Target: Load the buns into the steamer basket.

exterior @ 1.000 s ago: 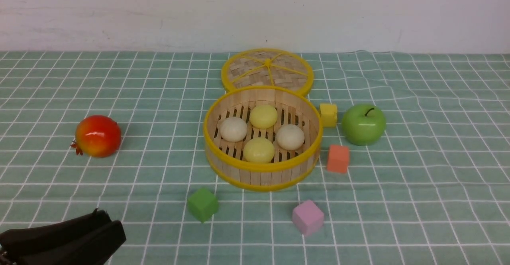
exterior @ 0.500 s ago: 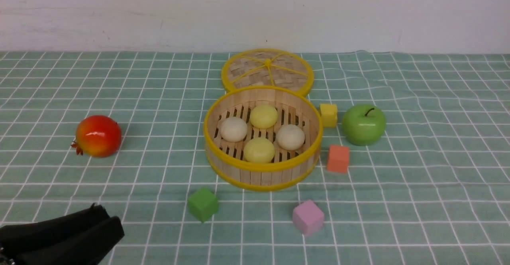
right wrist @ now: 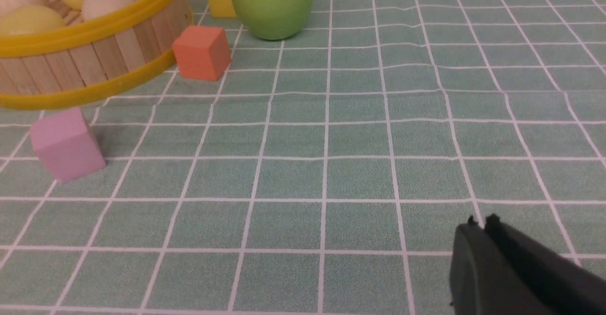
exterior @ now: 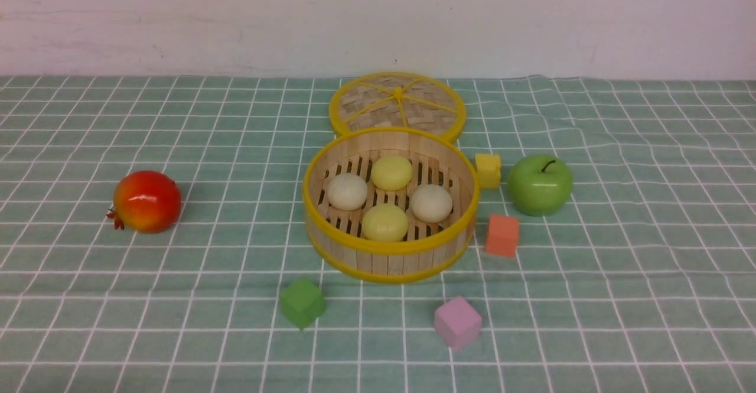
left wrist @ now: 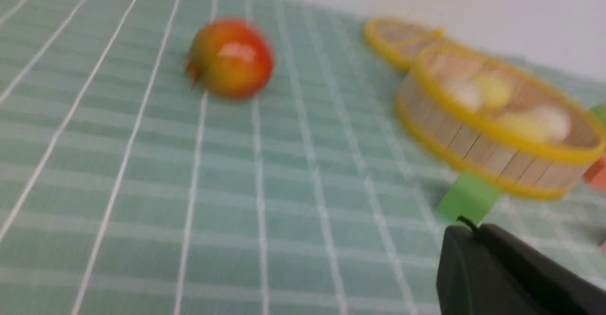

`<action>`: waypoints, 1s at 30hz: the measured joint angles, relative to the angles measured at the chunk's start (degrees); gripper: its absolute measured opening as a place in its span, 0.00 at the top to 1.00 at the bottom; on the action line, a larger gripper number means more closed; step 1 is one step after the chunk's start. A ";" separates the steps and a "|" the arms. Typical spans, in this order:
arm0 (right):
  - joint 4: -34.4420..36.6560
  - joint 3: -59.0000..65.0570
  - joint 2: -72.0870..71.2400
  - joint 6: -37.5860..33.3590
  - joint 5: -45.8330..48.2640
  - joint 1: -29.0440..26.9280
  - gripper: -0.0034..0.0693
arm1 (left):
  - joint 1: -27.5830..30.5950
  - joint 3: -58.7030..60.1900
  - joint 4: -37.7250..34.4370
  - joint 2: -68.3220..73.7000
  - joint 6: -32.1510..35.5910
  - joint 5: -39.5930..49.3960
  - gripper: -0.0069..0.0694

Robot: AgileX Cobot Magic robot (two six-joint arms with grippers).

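Observation:
The steamer basket [exterior: 390,251] stands in the middle of the cloth, with several buns on its slatted floor: off-white ones [exterior: 347,191] [exterior: 431,203] and pale yellow ones [exterior: 391,172] [exterior: 384,222]. Neither arm shows in the front view. My left gripper [left wrist: 473,232] is shut and empty, near the green cube [left wrist: 466,199], short of the basket [left wrist: 478,149]; that view is blurred. My right gripper [right wrist: 480,225] is shut and empty over bare cloth, well away from the basket [right wrist: 90,57].
The woven lid [exterior: 397,102] lies behind the basket. A pomegranate [exterior: 146,201] sits at the left, a green apple [exterior: 540,184] at the right. Cubes around the basket: yellow [exterior: 488,170], orange [exterior: 502,234], pink [exterior: 457,322], green [exterior: 302,302].
The left gripper has left the front view's lower left corner and its jaws have come together. The buns and basket have not moved.

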 joint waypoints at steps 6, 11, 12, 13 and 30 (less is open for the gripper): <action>0.00 0.00 0.00 0.02 0.00 0.00 0.92 | 1.17 0.55 -1.69 -0.12 0.13 5.07 0.93; 0.00 0.00 0.00 0.02 0.00 -0.06 0.91 | 1.17 0.55 -1.69 -0.12 0.13 4.82 0.93; 0.00 0.00 0.00 0.02 0.00 -0.06 0.91 | 1.17 0.55 -1.69 -0.12 0.13 4.75 0.93; 0.00 0.00 0.00 0.02 0.00 -0.06 0.91 | 1.17 0.55 -1.69 -0.12 0.13 4.69 0.93; 0.00 0.00 0.00 0.02 0.00 -0.06 0.87 | 1.17 0.55 -1.86 -0.12 0.17 4.65 0.93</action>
